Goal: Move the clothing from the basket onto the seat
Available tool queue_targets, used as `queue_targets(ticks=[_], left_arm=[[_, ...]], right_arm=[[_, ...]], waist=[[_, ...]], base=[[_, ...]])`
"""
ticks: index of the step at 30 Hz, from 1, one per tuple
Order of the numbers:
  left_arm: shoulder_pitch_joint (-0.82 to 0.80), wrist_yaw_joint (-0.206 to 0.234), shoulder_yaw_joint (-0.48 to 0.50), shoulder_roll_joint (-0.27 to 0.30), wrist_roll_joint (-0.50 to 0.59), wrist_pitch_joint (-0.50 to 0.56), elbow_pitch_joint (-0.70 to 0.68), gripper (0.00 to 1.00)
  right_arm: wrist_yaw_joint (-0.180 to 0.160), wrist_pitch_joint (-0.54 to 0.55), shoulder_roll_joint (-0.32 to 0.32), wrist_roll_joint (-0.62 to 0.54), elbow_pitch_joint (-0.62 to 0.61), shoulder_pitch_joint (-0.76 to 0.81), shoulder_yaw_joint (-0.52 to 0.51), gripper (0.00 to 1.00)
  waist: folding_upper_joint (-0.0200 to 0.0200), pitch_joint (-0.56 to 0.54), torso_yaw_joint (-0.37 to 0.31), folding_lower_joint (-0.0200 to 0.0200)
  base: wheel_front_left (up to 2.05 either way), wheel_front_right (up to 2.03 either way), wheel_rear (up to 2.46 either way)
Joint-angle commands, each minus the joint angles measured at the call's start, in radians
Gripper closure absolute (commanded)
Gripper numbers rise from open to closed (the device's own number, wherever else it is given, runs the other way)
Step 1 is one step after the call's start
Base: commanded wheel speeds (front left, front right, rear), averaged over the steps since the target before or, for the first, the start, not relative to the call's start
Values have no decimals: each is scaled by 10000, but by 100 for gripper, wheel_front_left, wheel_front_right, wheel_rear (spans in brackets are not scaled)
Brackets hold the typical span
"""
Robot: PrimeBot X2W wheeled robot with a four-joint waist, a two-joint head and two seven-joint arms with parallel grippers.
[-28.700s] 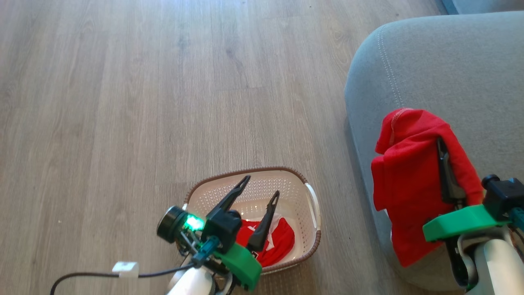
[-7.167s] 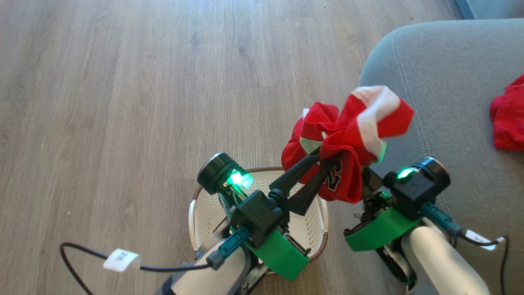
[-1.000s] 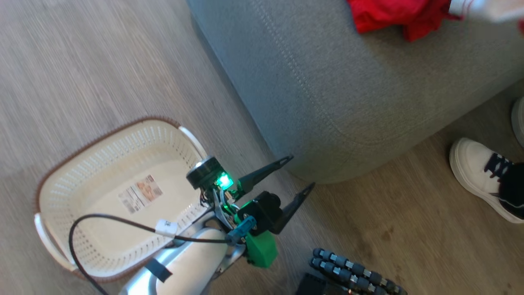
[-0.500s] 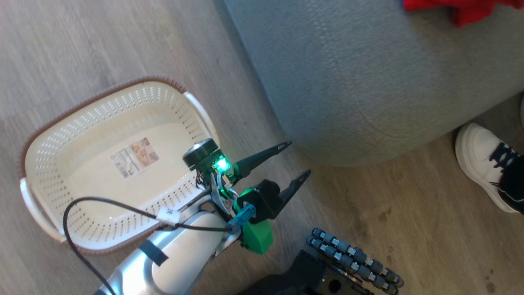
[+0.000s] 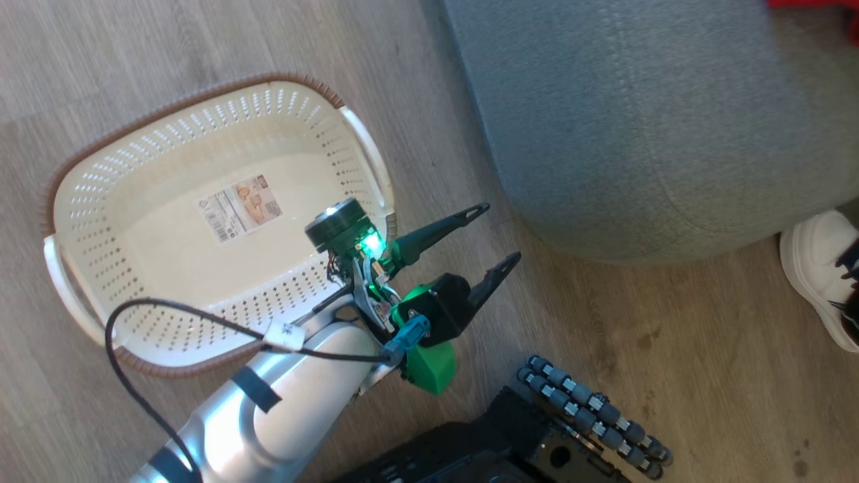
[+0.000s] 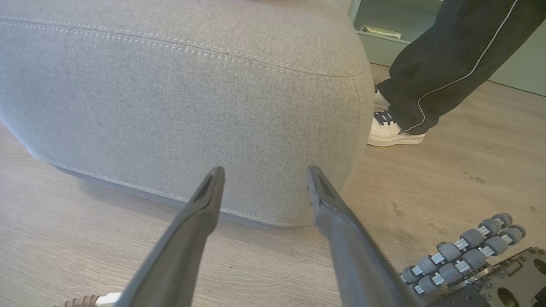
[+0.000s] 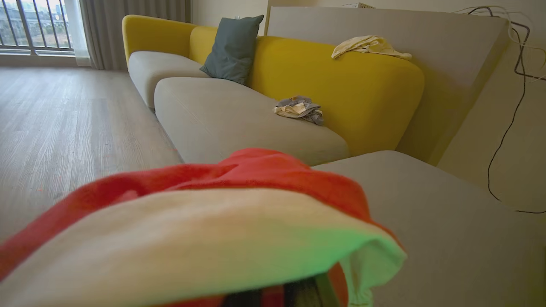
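Pale wood flooring (image 5: 201, 40) is running under everything in the head view. The whole picture is sitting shifted against the one from half a second back, so it is the camera that is turning: the basket (image 5: 107, 201) is showing higher and the shoe (image 5: 815, 268) further right. Against the earliest picture, where a red garment was lying inside it, the basket is now standing empty, with only its paper label (image 5: 240, 208) lying on the bottom. The left gripper (image 5: 500, 233) is hanging over the floor between the basket's white handle and the seat (image 5: 637, 121). Its two dark fingers are still spread wide and holding nothing, as they were a second ago. The left wrist view is showing those fingers (image 6: 192, 230) pointing at the seat's rounded side. The clothing (image 5: 805, 3) is lying on top of the seat, but the head view is cutting it down to a thin red sliver at the upper right edge, less than was showing a second ago. In the right wrist view the banded garment (image 7: 213, 238) is draping right across the lens, red above and white below, blurred by closeness, with the grey seat stretching behind it. It is covering the right gripper, whose fingers are closed together; whether they are pinching the fabric is impossible to tell. The person's white shoe is being cut off by the head view's right edge, and the dark-trousered leg (image 6: 439, 64) is running out of the top of the left wrist view.
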Motion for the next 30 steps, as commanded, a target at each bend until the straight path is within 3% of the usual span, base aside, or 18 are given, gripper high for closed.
queue_targets(ticks=[1, 11, 25, 26, 27, 28, 29, 30], left_arm=[[-85, 64, 79, -111, -35, -49, -299, 0], [-338, 195, -55, -137, -123, -49, -315, 0], [-463, 306, -115, -123, -275, -49, -286, 0], [-475, 312, -128, -123, -267, -49, -281, 0], [-480, 320, -146, -133, -261, -49, -275, 0], [-481, 332, -165, -159, -261, -49, -274, 0], [-479, 341, -183, -188, -268, -49, -284, 0], [-478, 348, -198, -217, -278, -49, -296, 0]], right_arm=[[69, -9, -368, 22, -125, -40, -2, 100], [69, -9, -196, -10, 1521, 171, 1003, 100], [69, 182, 24, 695, 2328, 476, 2510, 100], [69, 153, 10, 771, 2352, 460, 2517, 65], [69, 131, 7, 807, 2374, 452, 2561, 51], [69, 113, 5, 825, 2394, 452, 2623, 7], [69, 97, -2, 837, 2411, 452, 2686, 0], [69, 84, -19, 855, 2429, 450, 2745, 0]], waist=[[1, 49, 45, -2], [1, 215, 205, -2], [1, 191, 215, -2], [1, 166, 201, -2], [1, 127, 191, -2], [1, 83, 186, -2], [1, 33, 185, -2], [1, -20, 188, -2]], base=[[0, 0, 0], [0, 0, 0], [0, 0, 0], [0, 0, 0], [0, 0, 0], [0, 0, 0], [0, 0, 0], [0, 0, 0]])
